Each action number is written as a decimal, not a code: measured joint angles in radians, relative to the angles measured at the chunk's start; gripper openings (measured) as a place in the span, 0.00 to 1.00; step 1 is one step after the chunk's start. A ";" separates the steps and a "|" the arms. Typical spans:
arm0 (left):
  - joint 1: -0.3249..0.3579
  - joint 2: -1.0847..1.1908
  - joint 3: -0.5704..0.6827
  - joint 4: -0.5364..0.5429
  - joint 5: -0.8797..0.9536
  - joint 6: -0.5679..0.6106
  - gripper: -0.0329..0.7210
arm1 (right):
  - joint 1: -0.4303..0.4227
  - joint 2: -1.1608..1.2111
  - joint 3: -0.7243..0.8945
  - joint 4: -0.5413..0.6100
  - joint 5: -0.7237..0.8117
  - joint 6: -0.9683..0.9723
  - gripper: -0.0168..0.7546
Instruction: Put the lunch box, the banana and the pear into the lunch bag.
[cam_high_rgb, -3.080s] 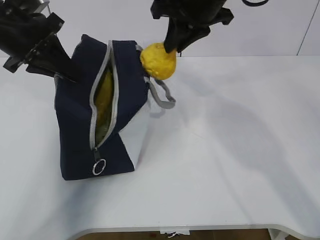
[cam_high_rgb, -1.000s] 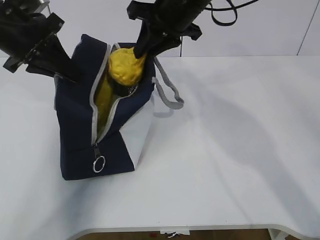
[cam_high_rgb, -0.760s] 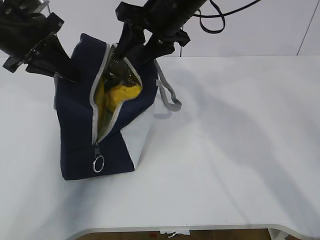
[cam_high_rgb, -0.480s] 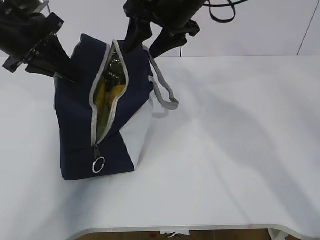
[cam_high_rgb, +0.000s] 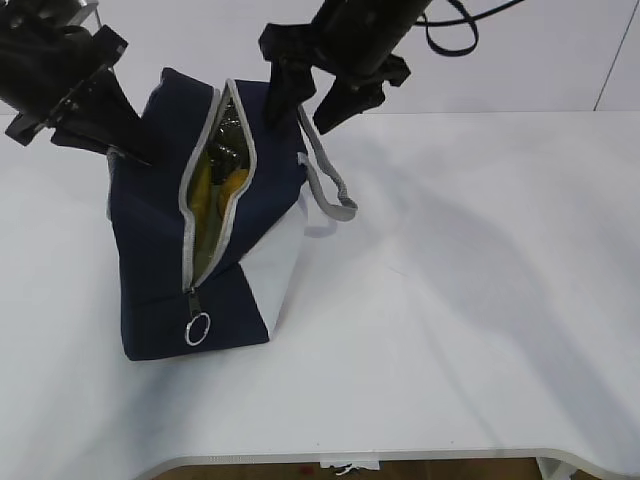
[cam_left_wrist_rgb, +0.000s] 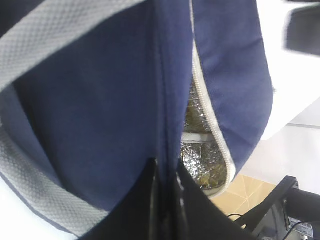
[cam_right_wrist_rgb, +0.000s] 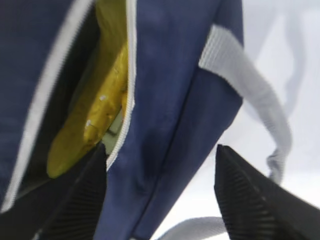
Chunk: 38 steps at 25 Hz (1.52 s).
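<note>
- Presently the lunch bag (cam_high_rgb: 205, 225) stands on the white table (cam_high_rgb: 480, 300), leaning, its zipper opening facing the exterior camera and gaping along the upper part.
- Zipper: grey tape, closed near the bottom, where a metal ring pull (cam_high_rgb: 197, 329) hangs.
- Left gripper (cam_left_wrist_rgb: 165, 172): jaws pressed together on a fold of the navy fabric at the bag's far-left upper edge. In the exterior view this arm sits at the top left, against the bag's corner.
- Right gripper (cam_high_rgb: 308, 102): jaws spread wide, nothing between them. It hangs just above the bag's top right edge, one finger over the fabric, the other beyond the bag above the table.
- Right wrist view: the two ribbed fingers (cam_right_wrist_rgb: 247, 197) straddle the navy side wall; the grey webbing handle (cam_right_wrist_rgb: 250, 97) loops beside them.
- Yellow fruit (cam_right_wrist_rgb: 95, 115) lies inside the bag, visible through the opening in the right wrist view and as a yellow patch in the exterior view. Cannot tell pear from banana at this angle.
- Silver foil lining (cam_left_wrist_rgb: 200, 160) shows inside the opening in the left wrist view.
- Lunch box: not identifiable in any view.
- White lower side panel (cam_high_rgb: 275, 265) of the bag faces right toward the table.
</note>
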<state>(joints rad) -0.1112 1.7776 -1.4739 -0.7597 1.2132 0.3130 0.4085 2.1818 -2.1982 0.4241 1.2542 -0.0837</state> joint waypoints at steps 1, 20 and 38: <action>0.000 0.000 0.000 0.000 0.000 0.000 0.04 | 0.000 0.010 0.005 0.009 0.000 0.000 0.70; -0.067 0.000 0.000 -0.176 -0.004 0.002 0.04 | 0.000 -0.080 0.040 -0.189 0.005 0.038 0.03; -0.192 0.021 0.000 -0.232 -0.135 0.006 0.13 | 0.000 -0.152 0.115 -0.313 0.013 0.056 0.17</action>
<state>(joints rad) -0.3030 1.7982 -1.4739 -0.9913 1.0780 0.3189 0.4085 2.0298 -2.0834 0.1111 1.2675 -0.0277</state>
